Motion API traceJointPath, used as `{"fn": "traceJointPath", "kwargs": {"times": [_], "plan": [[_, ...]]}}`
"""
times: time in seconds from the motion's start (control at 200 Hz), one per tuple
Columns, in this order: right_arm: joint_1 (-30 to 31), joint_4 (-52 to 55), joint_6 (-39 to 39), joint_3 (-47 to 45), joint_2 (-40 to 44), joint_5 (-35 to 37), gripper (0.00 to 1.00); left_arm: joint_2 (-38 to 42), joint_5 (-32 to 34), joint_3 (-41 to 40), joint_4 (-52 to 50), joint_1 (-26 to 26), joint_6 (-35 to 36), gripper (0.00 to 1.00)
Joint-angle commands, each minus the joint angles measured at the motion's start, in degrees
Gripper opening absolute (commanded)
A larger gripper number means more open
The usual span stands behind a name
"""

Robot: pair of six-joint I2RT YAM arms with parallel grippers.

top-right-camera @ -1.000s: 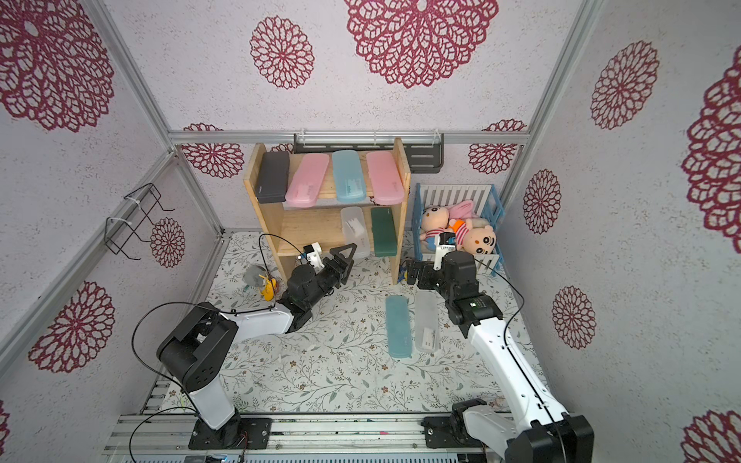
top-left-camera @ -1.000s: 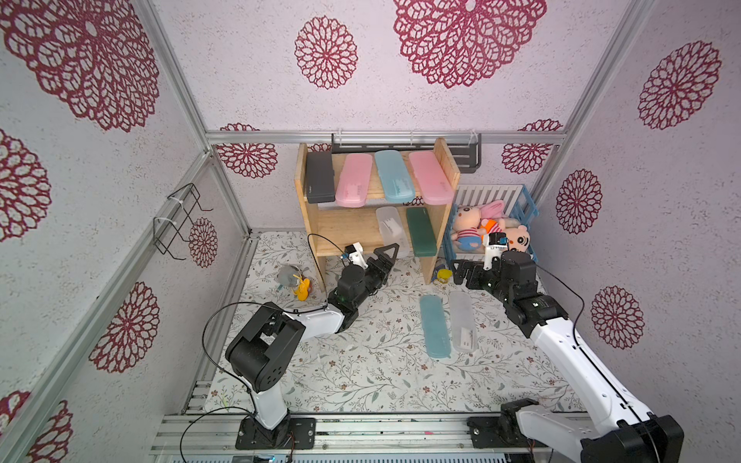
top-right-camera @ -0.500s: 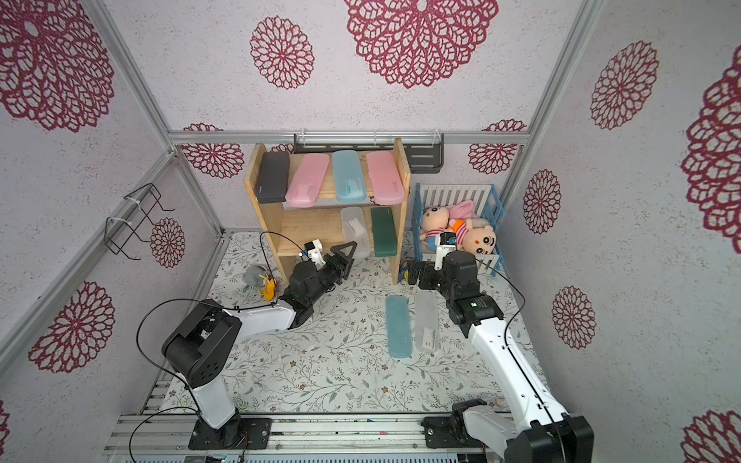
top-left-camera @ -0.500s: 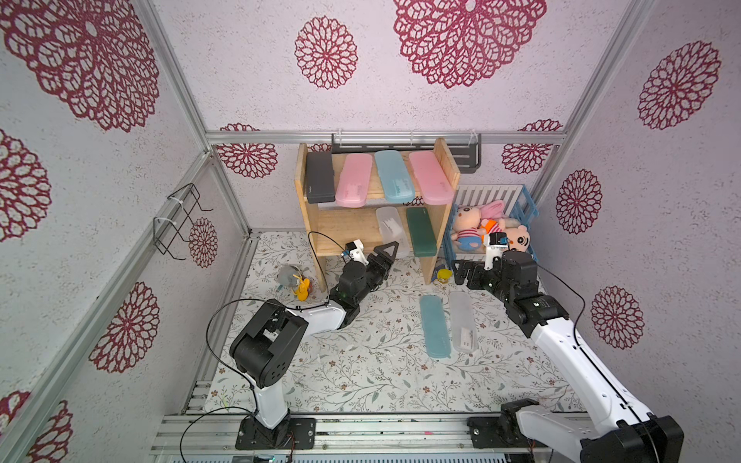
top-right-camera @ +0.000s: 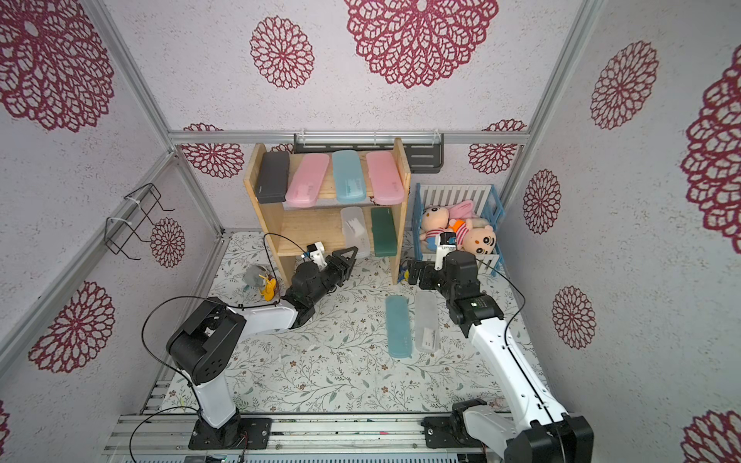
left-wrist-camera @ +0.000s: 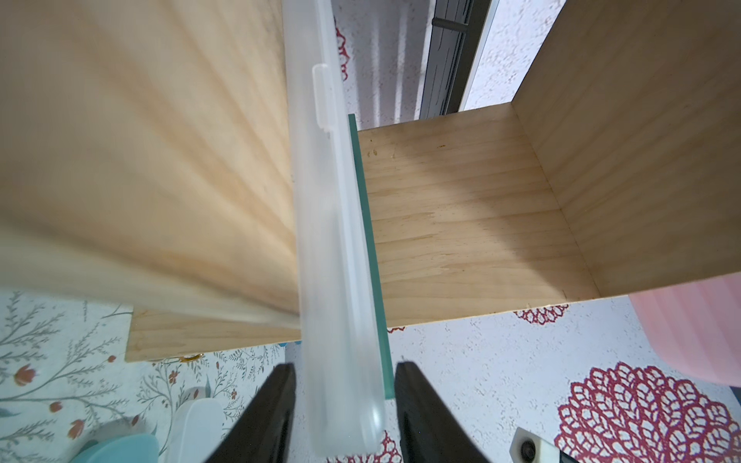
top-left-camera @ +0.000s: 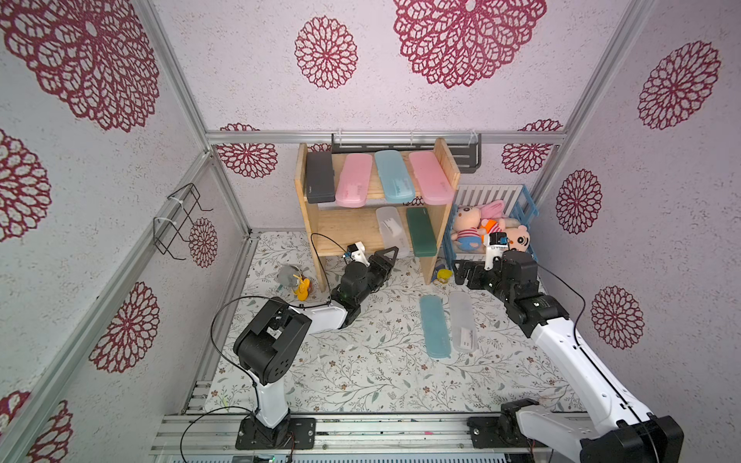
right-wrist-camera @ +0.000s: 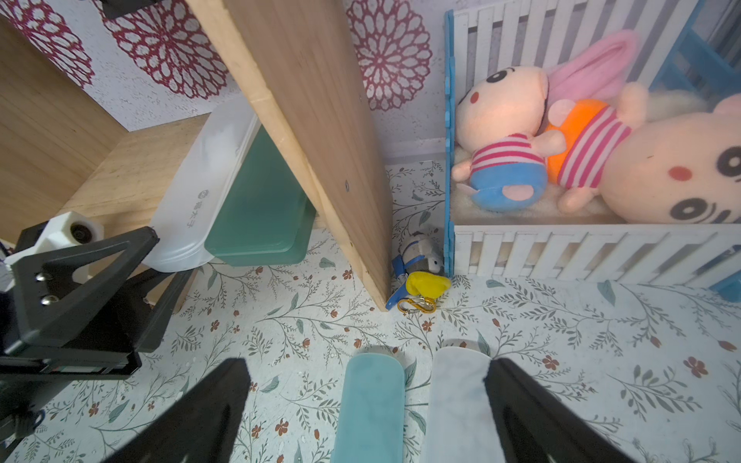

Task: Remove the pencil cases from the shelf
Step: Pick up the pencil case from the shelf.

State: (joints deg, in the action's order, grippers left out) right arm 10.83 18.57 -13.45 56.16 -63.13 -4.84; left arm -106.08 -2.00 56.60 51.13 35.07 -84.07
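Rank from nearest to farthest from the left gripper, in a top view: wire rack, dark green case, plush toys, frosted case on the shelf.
1. Frosted case, on the shelf, at the left gripper.
2. Dark green case, beside it.
3. Plush toys, in the crib.
4. Wire rack, far left.

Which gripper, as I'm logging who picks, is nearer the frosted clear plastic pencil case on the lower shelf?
Left. The left gripper straddles the front end of the frosted clear pencil case; the right gripper hangs outside the side panel of the pine shelf.
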Motion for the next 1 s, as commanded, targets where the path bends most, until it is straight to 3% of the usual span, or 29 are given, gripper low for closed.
{"fn": "traceJointPath", "kwargs": {"times": [0.0,0.095,0.315,0.5,0.65,0.815,0.996], "plan": [[-0.4,-0.6,1.3,0.9,1.1,-0.4,0.99,0.0,-0.3,1.2,-0.6,-0.4,0.7,0.15],[-0.5,-0.4,1.4,1.0,1.4,-0.2,0.99,0.2,-0.2,1.0,-0.8,-0.3,0.7,0.00],[-0.3,3.0,2.4,3.5,2.3,3.5,0.99,3.2,2.0,-5.6,1.2,-0.3,4.2,0.00],[1.5,-0.5,-1.9,0.3,7.2,0.4,0.99,12.3,5.8,-18.6,4.3,0.1,19.0,0.00],[10.3,-7.3,-8.4,-5.9,10.3,1.4,0.99,24.6,10.9,-26.9,-3.8,3.2,33.1,0.00],[21.1,-18.5,-17.3,-11.7,11.0,0.4,0.99,40.1,16.1,-31.8,-21.0,8.7,45.8,0.00],[30.6,-30.0,-23.2,-12.9,4.6,-2.7,0.99,56.4,22.2,-35.5,-38.2,14.5,51.3,0.00]]}}
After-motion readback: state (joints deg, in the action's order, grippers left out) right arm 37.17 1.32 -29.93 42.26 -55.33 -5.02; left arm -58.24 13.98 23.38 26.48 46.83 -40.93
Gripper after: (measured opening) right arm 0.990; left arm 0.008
